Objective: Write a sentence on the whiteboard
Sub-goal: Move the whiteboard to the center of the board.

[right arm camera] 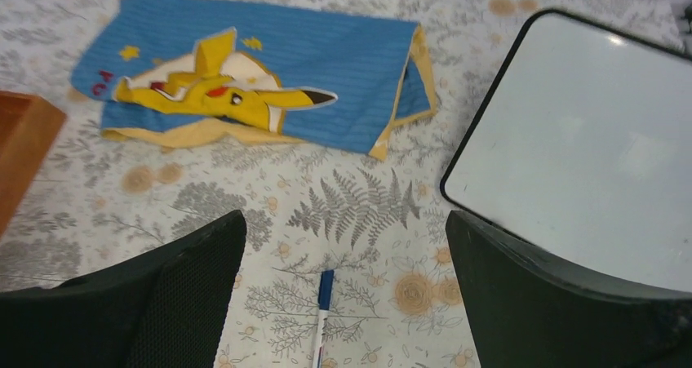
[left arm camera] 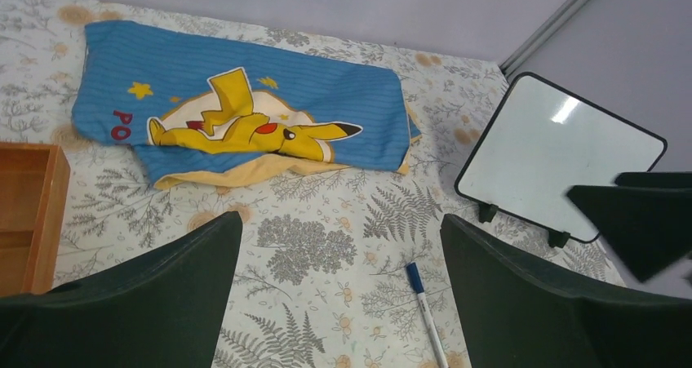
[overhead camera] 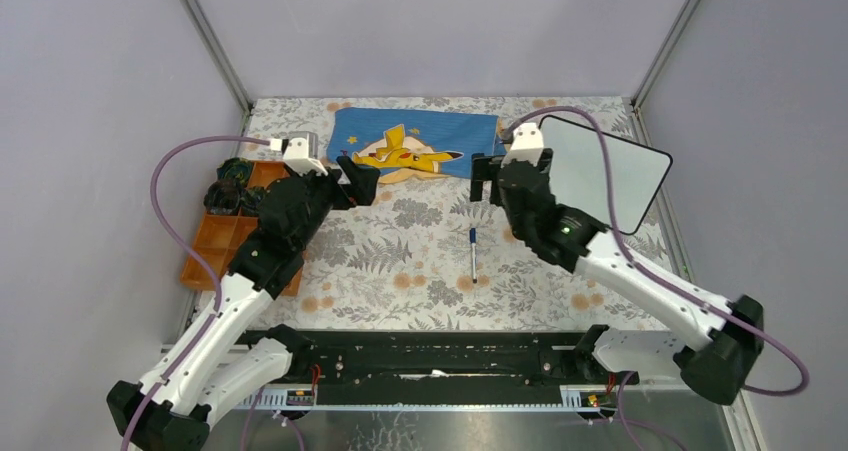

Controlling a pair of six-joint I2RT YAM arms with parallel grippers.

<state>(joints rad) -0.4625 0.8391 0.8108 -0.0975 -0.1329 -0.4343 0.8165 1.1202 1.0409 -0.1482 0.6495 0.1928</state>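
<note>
Your left gripper (overhead camera: 356, 183) and right gripper (overhead camera: 487, 182) both hang released, jaws spread wide and gripping nothing. The whiteboard (overhead camera: 632, 176) sits at the far right of the table (overhead camera: 400, 271), its face plain white. The marker (overhead camera: 473, 254) lies between the arms, on the near side of the blue cloth (overhead camera: 425, 133).

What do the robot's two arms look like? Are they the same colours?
Yes, they match. The left arm and right arm are white near their bases and black further out. Each carries a looping purple cable and a small white box at the wrist. The fingers are dark, broad wedges. The right arm also shows a tiny green light.
</note>
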